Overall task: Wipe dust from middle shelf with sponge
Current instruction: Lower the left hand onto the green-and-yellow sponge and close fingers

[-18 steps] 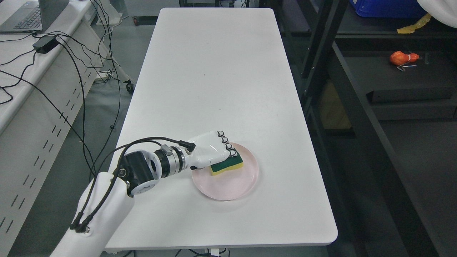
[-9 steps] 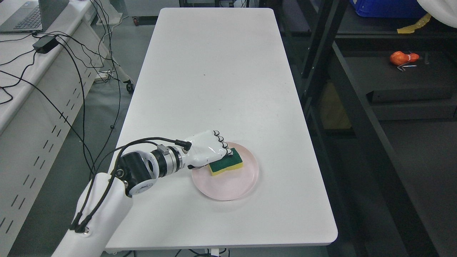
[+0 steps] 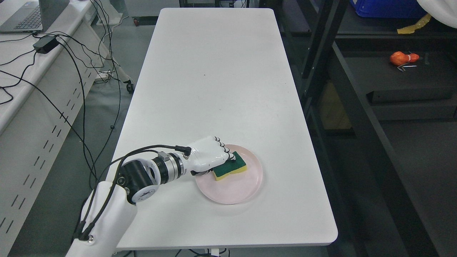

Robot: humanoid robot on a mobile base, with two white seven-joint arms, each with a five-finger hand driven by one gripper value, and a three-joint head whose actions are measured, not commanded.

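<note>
One white robot hand (image 3: 210,157), the left, now closes on the green-and-yellow rectangular sponge (image 3: 231,167) on the round pink plate (image 3: 246,187) near the white surface's (image 3: 214,71) front edge; plate nudged rightward, lift should follow.

Glossy white left arm (image 3: 103,217), black cables (image 3: 142,151) looping along it, black-and-silver wrist joint (image 3: 150,174), white robot hand (image 3: 209,157) with black-ringed knuckles.
</note>
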